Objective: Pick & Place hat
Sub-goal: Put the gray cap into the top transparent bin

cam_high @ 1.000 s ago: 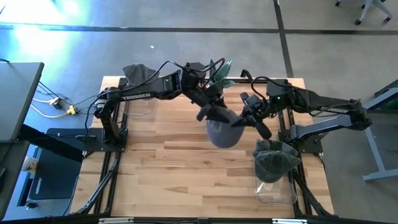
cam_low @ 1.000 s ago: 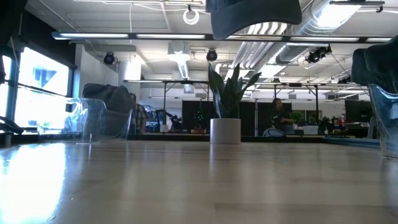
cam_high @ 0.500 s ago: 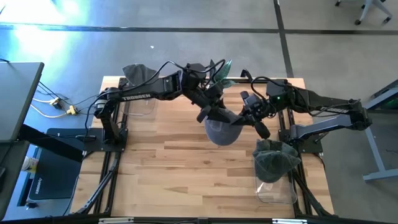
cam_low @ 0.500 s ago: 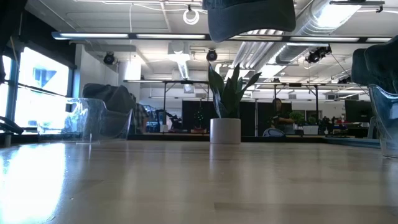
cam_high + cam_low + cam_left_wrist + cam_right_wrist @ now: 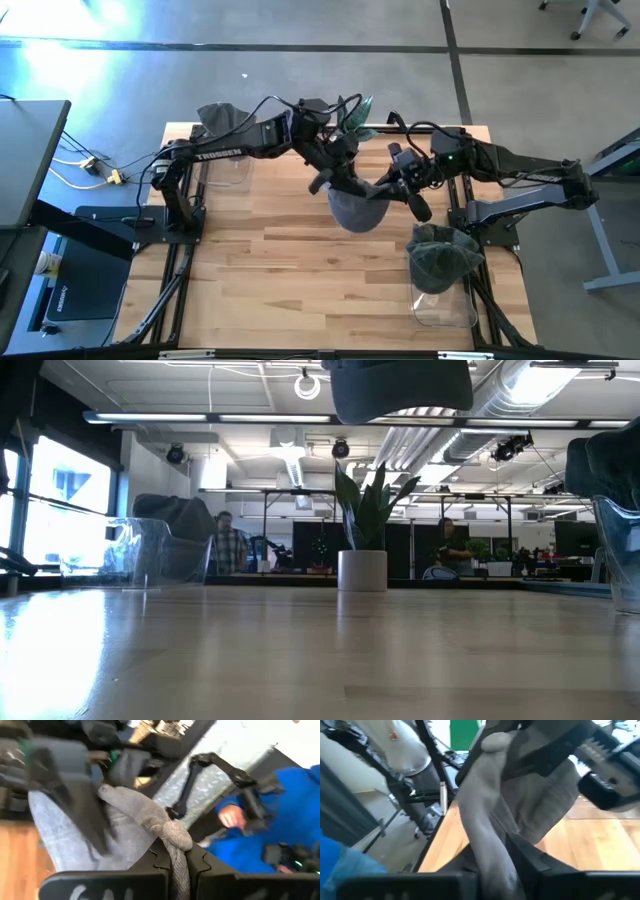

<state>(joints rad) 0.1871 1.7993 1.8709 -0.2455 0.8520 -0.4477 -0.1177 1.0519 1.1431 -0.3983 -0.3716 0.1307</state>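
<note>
A grey knit hat (image 5: 356,208) hangs in the air above the far middle of the table, between my two grippers; the low view shows its underside (image 5: 400,388) high above the tabletop. My left gripper (image 5: 337,182) is shut on its edge at the side toward the table's left. My right gripper (image 5: 393,190) has the opposite edge between its fingers, at the side toward the table's right. My left gripper pinches a bunched, rolled piece of the hat's edge (image 5: 176,851) between its two fingers. It comes from the table's far left, slanting down. The hat hangs below it, clear of the table. My right gripper has a thick fold of the hat's edge (image 5: 487,851) running back between its two fingers. It reaches in from the table's right, about level. The hat hangs clear of the table, stretched between the two grippers.
A potted plant (image 5: 356,116) stands at the table's far edge just behind the hat. A clear bin with a dark hat (image 5: 222,122) stands at the far left, another bin with a dark hat (image 5: 441,262) at the near right. A person in blue (image 5: 280,820) is at the table's near side.
The hat has shifted a little toward the table's far left, still hanging between the two grippers.
</note>
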